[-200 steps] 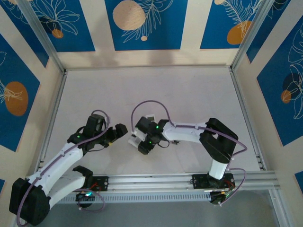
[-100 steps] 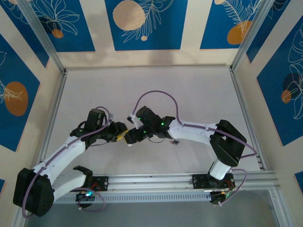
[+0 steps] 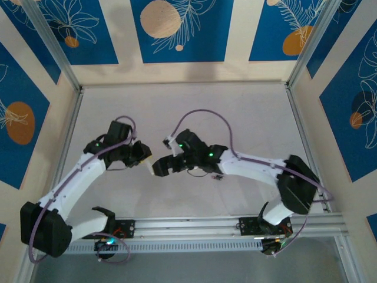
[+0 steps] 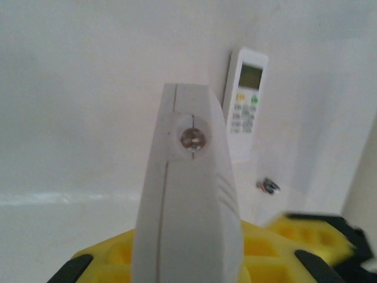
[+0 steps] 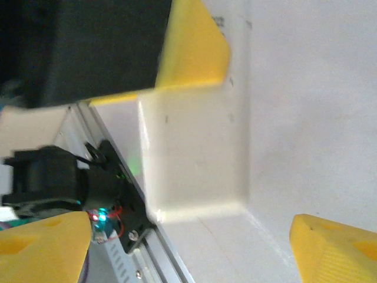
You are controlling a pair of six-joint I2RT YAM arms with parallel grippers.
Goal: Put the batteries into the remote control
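Bright, even light falls from above in the top external view, which is sharp except for the motion-blurred right arm; the left arm (image 3: 76, 183) and right arm (image 3: 253, 168) cast soft, faint shadows on the table (image 3: 247, 112). The left wrist view is washed out, its pale surface nearly bleached. There the near remote (image 4: 188, 200) looms soft and greyish, the far remote (image 4: 246, 100) is slightly hazy, the battery (image 4: 268, 186) is a blurred speck, and a yellow finger (image 4: 315, 230) is smeared by motion. The right wrist view is soft all over, its yellow fingers (image 5: 197, 53) out of focus, with a small green-red glow (image 5: 100, 215) in shadow.
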